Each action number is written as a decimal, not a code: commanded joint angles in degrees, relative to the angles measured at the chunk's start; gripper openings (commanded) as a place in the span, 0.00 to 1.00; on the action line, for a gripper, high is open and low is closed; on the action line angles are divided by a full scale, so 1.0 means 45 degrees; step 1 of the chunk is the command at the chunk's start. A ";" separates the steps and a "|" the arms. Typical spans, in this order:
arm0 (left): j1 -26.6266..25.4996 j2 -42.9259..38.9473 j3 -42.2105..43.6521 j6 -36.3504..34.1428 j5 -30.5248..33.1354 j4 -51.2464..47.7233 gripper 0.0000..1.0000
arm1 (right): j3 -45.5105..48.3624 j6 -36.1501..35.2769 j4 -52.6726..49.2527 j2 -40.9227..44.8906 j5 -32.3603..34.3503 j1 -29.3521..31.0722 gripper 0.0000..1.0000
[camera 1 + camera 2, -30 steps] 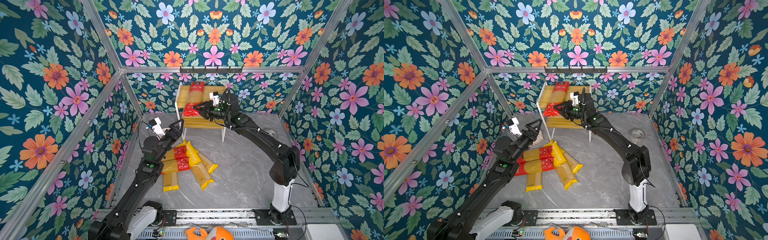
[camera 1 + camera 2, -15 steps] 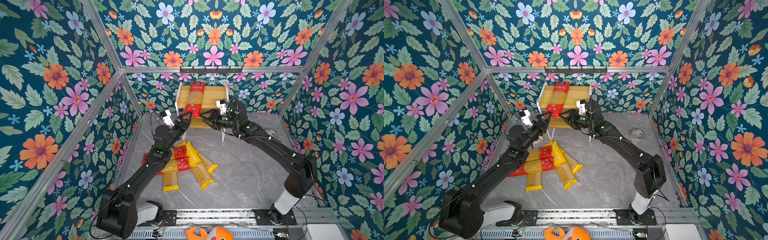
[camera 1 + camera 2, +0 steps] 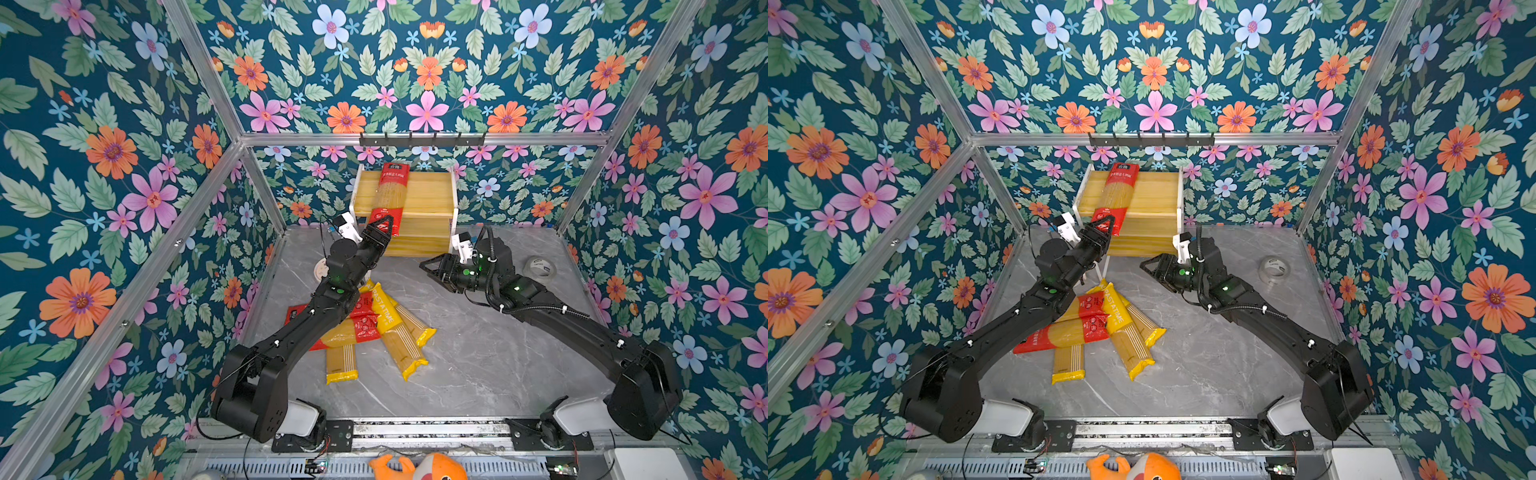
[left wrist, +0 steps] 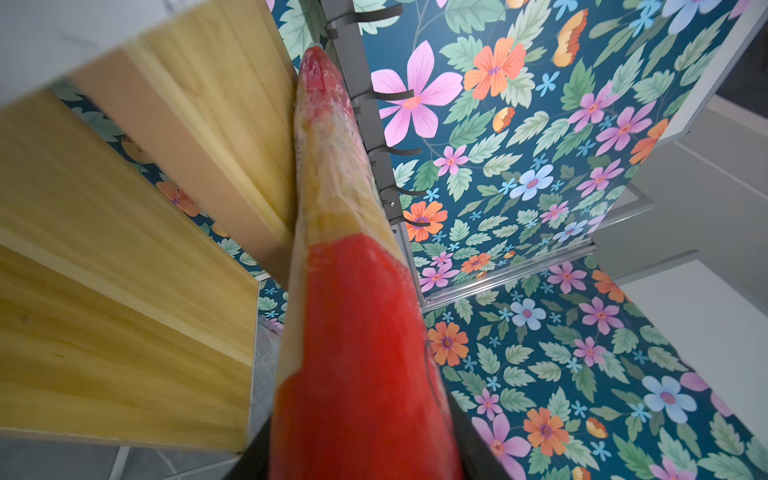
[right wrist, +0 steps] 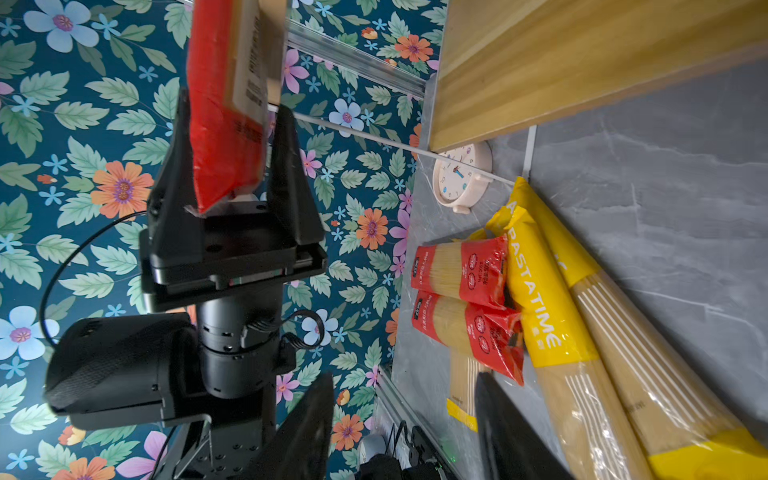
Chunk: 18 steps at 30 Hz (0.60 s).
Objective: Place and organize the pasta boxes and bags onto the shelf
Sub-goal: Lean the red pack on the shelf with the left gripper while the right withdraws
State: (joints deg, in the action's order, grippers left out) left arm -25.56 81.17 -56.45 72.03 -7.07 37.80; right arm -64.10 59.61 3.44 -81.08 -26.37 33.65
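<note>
Left gripper (image 3: 387, 221) clamped on the near end of a long, flat, red-ended spaghetti packet with a clear plastic middle (image 3: 390, 195).

Its black jaws pinch the packet's red end, which overhangs the 6 o'clock edge of the top board of the small two-tier shelf of yellow wooden slats and thin white metal frame (image 3: 432, 193). The packet runs back toward 12 o'clock, tilted slightly toward 1. At 6 o'clock of that gripper, five more packets lie heaped on the grey marbled tabletop (image 3: 478, 353): two red-ended packets (image 3: 365, 322) across three yellow "PASTATIME" packets (image 3: 384, 309). The right gripper (image 3: 427, 271), at 4 o'clock of the left one, hangs over the table pointing to 9 o'clock, jaws apart with nothing between them.
</note>
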 commanded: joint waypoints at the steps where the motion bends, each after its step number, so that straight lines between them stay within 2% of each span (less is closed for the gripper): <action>1: 0.0031 -0.0129 -0.0255 0.0163 0.0922 0.0198 0.30 | 0.0478 -0.0142 0.0641 0.0294 0.0273 -0.0051 0.55; 6: 0.0317 -0.0685 -0.0450 -0.0150 0.1663 -0.0954 0.14 | 0.1375 -0.0140 0.0776 0.0604 0.0294 -0.0125 0.55; 11: 0.0902 -0.0791 -0.0465 -0.0081 0.1500 -0.1584 0.12 | 0.1983 -0.0146 0.0836 0.0921 0.0361 -0.0114 0.55; 18: 0.1045 0.0273 -0.0972 0.0639 0.0565 -0.0665 0.13 | 0.2515 -0.0219 0.0705 0.1207 0.0502 -0.0117 0.55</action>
State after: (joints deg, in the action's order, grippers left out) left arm -21.04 81.17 -60.31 73.71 -3.38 31.48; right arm -53.21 59.46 5.37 -76.25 -24.88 33.10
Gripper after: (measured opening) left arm 0.199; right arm 0.548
